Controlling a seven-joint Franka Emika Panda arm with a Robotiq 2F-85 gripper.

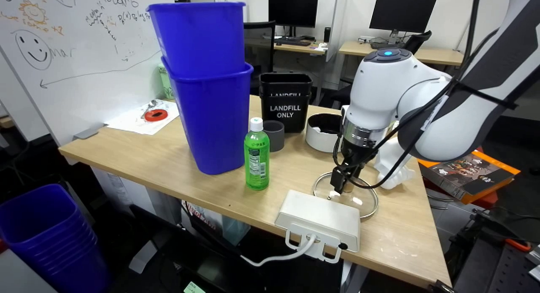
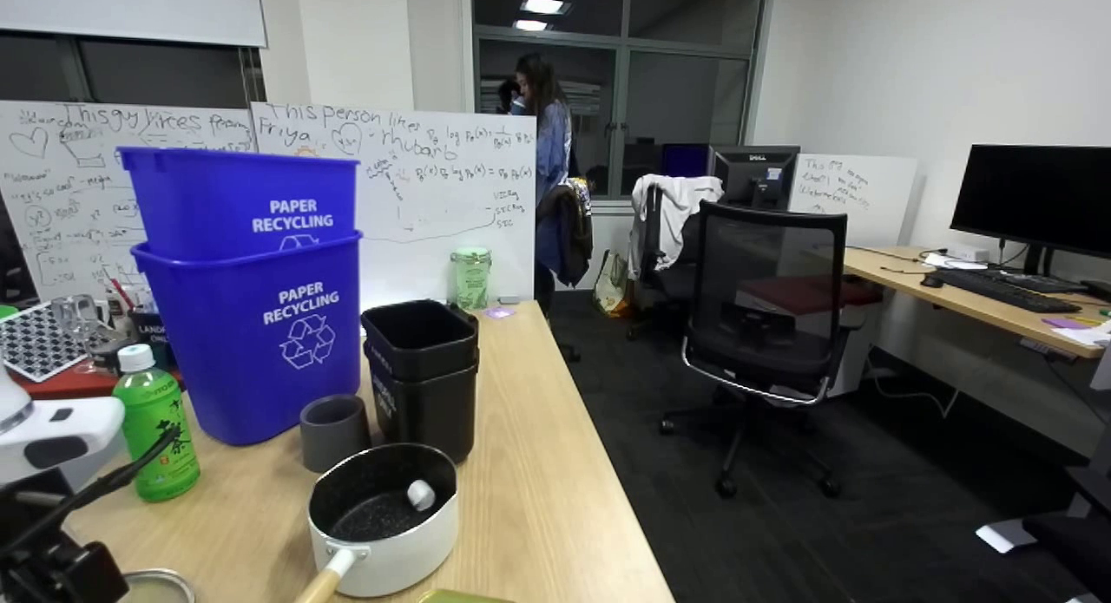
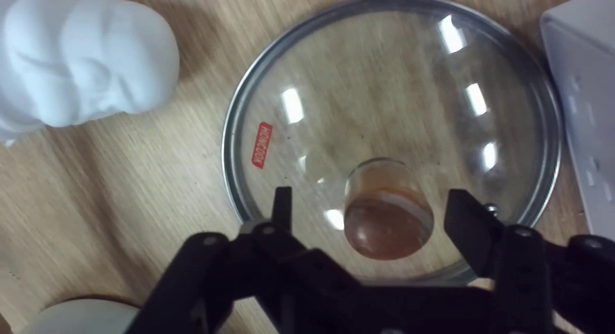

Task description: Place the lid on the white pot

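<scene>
The lid is clear glass with a metal rim and a brown knob, and lies flat on the table in an exterior view [image 1: 366, 196]. It fills the middle of the wrist view [image 3: 384, 108]; only a bit of rim shows in an exterior view [image 2: 169, 575]. My gripper [image 3: 370, 199] is open over the lid, one finger on each side of the knob [image 3: 388, 226], with gaps on both sides. It also shows in an exterior view [image 1: 341, 184]. The white pot, uncovered, stands farther back in one exterior view and up close in the other. A small white piece [image 2: 421, 495] lies inside it.
A white box [image 1: 320, 219] sits close beside the lid. A white sculpted object [image 3: 91, 60] is on the lid's other side. A green bottle [image 1: 257, 158], blue bins [image 1: 211, 116], black bins [image 1: 286, 109] and a grey cup [image 1: 275, 137] stand around the pot. The pot's handle [image 2: 325, 584] sticks out.
</scene>
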